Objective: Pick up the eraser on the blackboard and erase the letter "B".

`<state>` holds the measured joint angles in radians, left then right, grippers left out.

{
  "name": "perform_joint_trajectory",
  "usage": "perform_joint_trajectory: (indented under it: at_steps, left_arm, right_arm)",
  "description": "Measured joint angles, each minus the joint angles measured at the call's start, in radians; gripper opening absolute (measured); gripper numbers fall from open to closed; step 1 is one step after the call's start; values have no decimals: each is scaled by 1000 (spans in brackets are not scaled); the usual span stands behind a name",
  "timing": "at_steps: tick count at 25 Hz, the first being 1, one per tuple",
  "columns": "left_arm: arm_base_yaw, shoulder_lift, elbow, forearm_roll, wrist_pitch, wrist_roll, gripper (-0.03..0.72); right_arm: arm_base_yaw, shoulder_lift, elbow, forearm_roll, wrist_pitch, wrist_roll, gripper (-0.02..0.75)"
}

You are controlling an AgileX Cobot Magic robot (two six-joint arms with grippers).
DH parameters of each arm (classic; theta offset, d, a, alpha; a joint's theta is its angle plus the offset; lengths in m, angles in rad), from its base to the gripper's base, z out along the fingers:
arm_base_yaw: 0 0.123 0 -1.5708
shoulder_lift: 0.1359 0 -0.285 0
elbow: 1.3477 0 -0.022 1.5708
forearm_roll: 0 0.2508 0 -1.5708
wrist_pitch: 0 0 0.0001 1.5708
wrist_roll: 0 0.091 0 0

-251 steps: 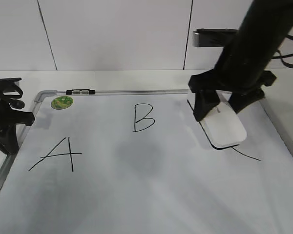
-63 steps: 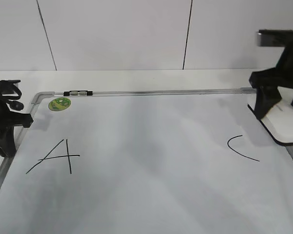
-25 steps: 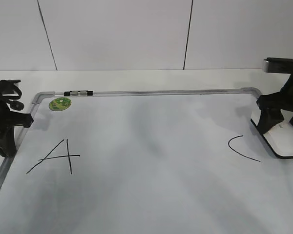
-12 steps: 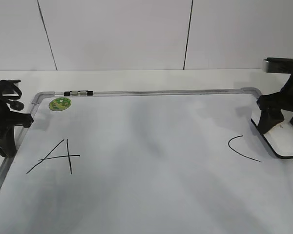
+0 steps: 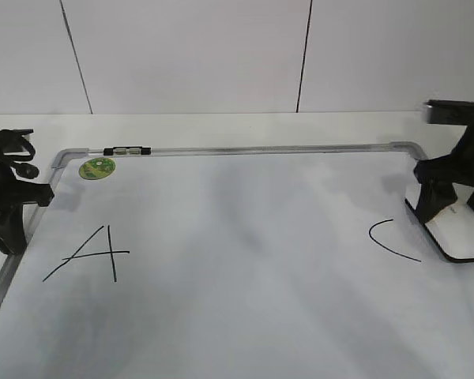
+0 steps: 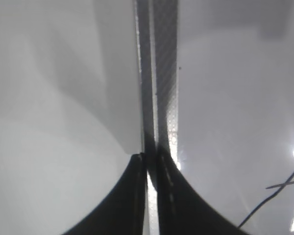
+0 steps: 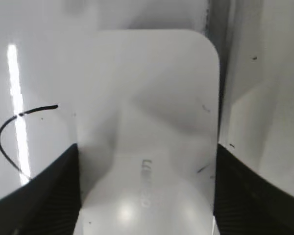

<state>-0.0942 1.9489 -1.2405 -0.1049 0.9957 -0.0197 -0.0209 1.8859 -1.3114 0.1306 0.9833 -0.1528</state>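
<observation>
At right edge, the right gripper [image 5: 450, 207] straddled the eraser [image 5: 460, 230] resting on the blackboard [image 5: 245, 148], whether gripping or freed unclear; B gone.

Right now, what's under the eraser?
The eraser lies on the blackboard by its right frame, right of the C. The right hand straddles it. Board beneath is covered.

- A black hand-drawn "A" [image 5: 88, 254] stands on the whiteboard [image 5: 237, 300].
- A black "C" [image 5: 389, 241] stands there too.
- Grey print on the eraser [image 7: 147, 127] is too blurred to read.
</observation>
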Motion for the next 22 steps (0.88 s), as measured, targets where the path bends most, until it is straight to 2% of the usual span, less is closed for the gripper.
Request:
perform_joint_trajectory:
  at_steps: [11, 14, 17, 22]
  left_arm:
    - [0, 0, 0, 0, 0, 0, 19]
    - [0, 0, 0, 0, 0, 0, 19]
    - [0, 0, 0, 0, 0, 0, 19]
    - [0, 0, 0, 0, 0, 0, 19]
  right_arm:
    - [0, 33, -2, 0, 2, 0, 564]
    - [0, 35, -2, 0, 6, 0, 590]
    - [0, 44, -2, -2, 31, 0, 654]
    - [0, 47, -11, -8, 70, 2, 667]
